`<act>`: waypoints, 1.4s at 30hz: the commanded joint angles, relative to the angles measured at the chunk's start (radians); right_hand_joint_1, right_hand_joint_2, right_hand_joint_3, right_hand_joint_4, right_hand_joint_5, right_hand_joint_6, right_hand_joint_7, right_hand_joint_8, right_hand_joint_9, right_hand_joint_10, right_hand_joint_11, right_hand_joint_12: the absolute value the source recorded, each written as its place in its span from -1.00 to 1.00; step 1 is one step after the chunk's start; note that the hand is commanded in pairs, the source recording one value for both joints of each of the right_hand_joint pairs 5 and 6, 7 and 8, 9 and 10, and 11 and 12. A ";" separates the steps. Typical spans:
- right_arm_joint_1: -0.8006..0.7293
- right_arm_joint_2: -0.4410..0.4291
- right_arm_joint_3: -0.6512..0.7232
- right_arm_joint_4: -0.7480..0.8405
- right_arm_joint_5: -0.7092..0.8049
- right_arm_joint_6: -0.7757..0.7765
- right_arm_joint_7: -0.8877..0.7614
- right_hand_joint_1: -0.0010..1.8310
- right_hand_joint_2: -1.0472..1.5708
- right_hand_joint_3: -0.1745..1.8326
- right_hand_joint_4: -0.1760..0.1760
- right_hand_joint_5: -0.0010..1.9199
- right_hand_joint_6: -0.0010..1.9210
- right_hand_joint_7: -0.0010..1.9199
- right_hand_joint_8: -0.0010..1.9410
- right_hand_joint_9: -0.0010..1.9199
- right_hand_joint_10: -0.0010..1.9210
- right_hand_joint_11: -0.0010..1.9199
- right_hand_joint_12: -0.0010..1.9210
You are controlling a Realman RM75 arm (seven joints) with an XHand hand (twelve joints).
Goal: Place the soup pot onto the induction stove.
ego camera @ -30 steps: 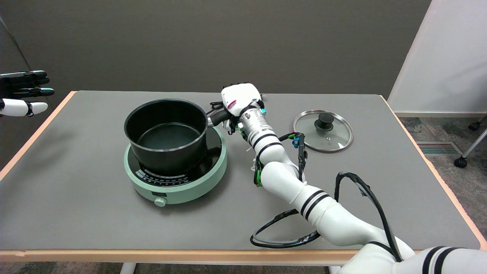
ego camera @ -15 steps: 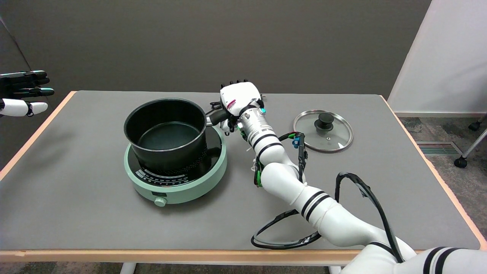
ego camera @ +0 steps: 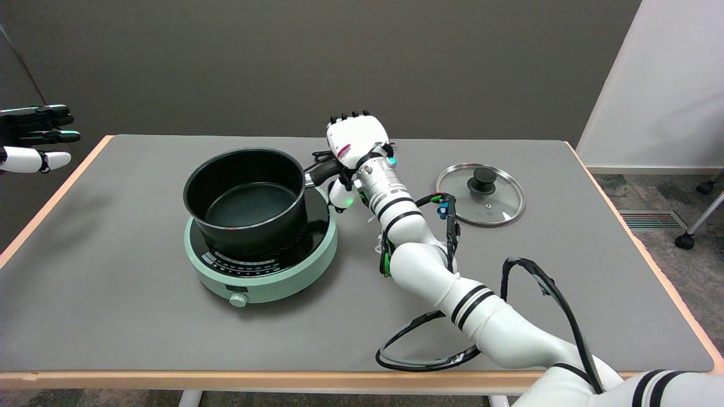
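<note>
Grey table (ego camera: 113,316): soup pot (ego camera: 244,198) on induction stove (ego camera: 260,271), robot hand (ego camera: 355,141) around its handle.

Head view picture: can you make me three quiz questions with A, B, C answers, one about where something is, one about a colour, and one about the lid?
1. Where is the black round soup pot?
A. on the stove
B. on the bare table
C. on the floor

2. What colour is the body of the round induction stove?
A. red
B. mint green
C. yellow

3. What about the round glass lid with a black knob?
A. it is on the pot
B. the right robot hand holds it
C. it lies flat on the grey table

Answers: 1 A, the pot's base sits on the stove's black top. 2 B, its side and dial are pale green. 3 C, it rests on the table, right of the arm, apart from the pot.
</note>
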 commanded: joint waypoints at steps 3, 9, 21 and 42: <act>-0.070 0.015 0.001 0.135 -0.062 0.008 -0.001 0.23 -0.48 1.00 -0.99 -0.62 -0.62 -0.62 -0.62 -0.62 -0.62 -0.62 -0.62; -0.120 0.034 0.025 0.213 -0.058 0.001 -0.001 0.26 -0.62 1.00 -1.00 -0.90 -0.90 -0.90 -0.90 -0.90 -0.90 -0.90 -0.90; -0.254 0.099 0.138 0.435 -0.054 0.036 0.007 0.31 -0.72 1.00 -0.20 -0.94 -0.94 -0.94 -0.94 -0.94 -0.94 -0.94 -0.94; -0.362 0.276 0.363 0.535 0.094 0.244 0.058 0.26 -0.67 0.69 0.55 -0.99 -0.99 -0.99 -0.99 -0.99 -0.99 -0.99 -0.99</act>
